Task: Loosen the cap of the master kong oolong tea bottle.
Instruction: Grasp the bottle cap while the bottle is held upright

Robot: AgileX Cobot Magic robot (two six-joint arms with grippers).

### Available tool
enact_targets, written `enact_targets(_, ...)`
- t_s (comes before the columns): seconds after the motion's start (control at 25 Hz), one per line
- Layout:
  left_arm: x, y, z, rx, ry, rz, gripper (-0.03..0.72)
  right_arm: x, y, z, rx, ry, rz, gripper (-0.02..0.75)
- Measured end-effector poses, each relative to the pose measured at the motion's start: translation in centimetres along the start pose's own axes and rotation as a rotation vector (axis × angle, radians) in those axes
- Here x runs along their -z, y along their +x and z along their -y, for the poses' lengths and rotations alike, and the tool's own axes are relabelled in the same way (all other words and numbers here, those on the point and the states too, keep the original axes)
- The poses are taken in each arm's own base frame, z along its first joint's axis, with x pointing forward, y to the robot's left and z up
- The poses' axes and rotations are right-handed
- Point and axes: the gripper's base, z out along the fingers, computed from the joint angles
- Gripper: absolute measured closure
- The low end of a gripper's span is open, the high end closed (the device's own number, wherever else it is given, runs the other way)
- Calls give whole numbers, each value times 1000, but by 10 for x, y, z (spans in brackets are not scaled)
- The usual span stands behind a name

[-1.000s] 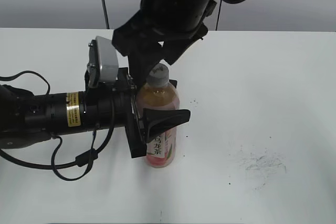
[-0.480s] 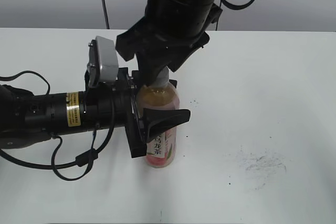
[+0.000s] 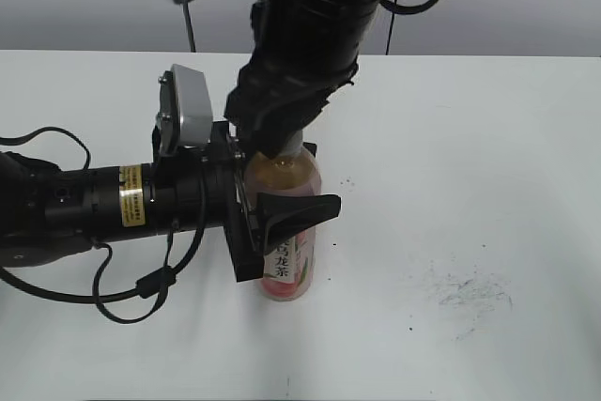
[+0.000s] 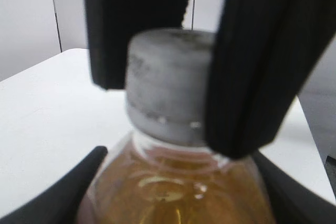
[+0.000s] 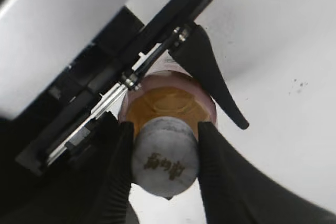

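Observation:
The master kong oolong tea bottle [image 3: 286, 176] stands upright on the white table, amber tea above a pink label. My left gripper [image 3: 315, 180] reaches in from the left and is shut on the bottle's shoulder; its black fingers [image 4: 79, 182] flank the bottle [image 4: 178, 187] in the left wrist view. My right gripper [image 3: 282, 138] comes down from above and hides most of the cap in the exterior view. The right wrist view has both fingers [image 5: 118, 166] pressed against opposite sides of the grey cap [image 5: 165, 156], dark mark on top. From the left wrist the cap [image 4: 165, 82] sits between those fingers.
The white table [image 3: 470, 138] spreads to the right and front, with dark scuff marks [image 3: 470, 293] at the lower right. The left arm's body and cables [image 3: 141, 288] lie across the table's left side. A grey wall stands behind.
The right gripper has come down over the bottle top and its fingers have closed in onto the cap, which showed a second ago. Left gripper and bottle have stayed put.

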Motion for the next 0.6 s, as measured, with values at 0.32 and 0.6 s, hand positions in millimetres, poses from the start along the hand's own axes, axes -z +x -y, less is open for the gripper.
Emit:
enact_targets(0.32,0,0,0,-2,3,0,242,0,0,0,521,-2,2,460)
enact_targets(0.6,0,0,1,-8,9,-1,242,0,0,-2,1087,-19,9,460)
